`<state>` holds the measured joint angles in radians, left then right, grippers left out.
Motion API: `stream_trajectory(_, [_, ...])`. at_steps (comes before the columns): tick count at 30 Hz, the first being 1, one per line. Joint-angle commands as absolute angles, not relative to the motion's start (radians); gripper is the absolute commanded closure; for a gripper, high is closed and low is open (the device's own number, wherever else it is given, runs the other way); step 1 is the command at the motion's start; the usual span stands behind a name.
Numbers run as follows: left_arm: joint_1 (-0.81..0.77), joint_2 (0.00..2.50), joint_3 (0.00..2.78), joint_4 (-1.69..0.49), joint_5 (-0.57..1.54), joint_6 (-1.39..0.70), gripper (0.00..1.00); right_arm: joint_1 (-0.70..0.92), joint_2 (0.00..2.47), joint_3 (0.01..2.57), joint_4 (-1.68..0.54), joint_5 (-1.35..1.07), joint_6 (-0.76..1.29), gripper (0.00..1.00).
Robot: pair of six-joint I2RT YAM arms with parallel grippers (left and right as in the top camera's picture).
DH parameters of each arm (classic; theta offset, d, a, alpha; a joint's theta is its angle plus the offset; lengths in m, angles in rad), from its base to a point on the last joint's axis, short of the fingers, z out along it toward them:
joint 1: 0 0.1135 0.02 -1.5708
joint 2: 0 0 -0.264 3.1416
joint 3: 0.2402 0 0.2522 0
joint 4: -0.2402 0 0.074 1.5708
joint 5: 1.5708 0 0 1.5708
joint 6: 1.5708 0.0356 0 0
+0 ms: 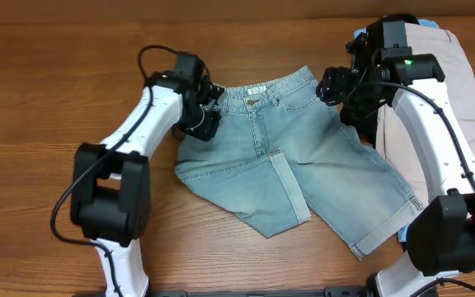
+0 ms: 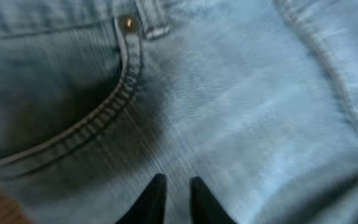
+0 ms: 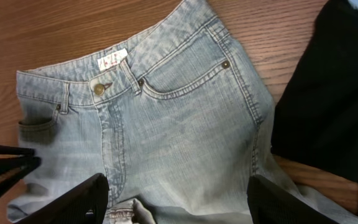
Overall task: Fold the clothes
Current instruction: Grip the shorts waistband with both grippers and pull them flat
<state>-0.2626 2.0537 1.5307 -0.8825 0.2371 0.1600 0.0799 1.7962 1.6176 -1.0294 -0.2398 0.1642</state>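
Observation:
Light-blue denim shorts [image 1: 303, 165] lie spread flat on the wooden table, waistband toward the far edge, with one leg hem folded over near the middle. My left gripper [image 1: 207, 115] sits low over the shorts' left hip. In the left wrist view its fingers [image 2: 176, 186] are nearly together just above the denim [image 2: 229, 106] beside the front pocket, with no fabric bunched between them. My right gripper [image 1: 336, 87] hovers over the right side of the waistband. In the right wrist view its fingers [image 3: 179, 199] are wide open above the shorts [image 3: 185, 118].
A beige garment [image 1: 460, 91] lies at the far right under the right arm, with a light-blue item [image 1: 359, 35] at its far edge. A black shape [image 3: 328, 93] lies right of the shorts in the right wrist view. Bare wood [image 1: 39, 99] lies to the left.

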Motion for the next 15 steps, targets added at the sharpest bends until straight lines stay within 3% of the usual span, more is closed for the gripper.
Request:
stream_trajectory(1, [-0.258, 2.124, 1.525, -0.863, 0.152, 0.092, 0.89, 0.075, 1.778, 1.636, -1.031, -0.224, 0.155, 0.25])
stream_trajectory(5, [-0.249, 2.153, 1.525, -0.789, 0.118, 0.039, 0.96, 0.076, 1.778, 1.629, -1.029, -0.225, 0.156, 0.26])
stream_trajectory(15, [-0.234, 2.220, 1.526, -0.528, 0.097, -0.008, 0.96, 0.078, 1.780, 1.542, -1.008, -0.225, 0.159, 0.26])
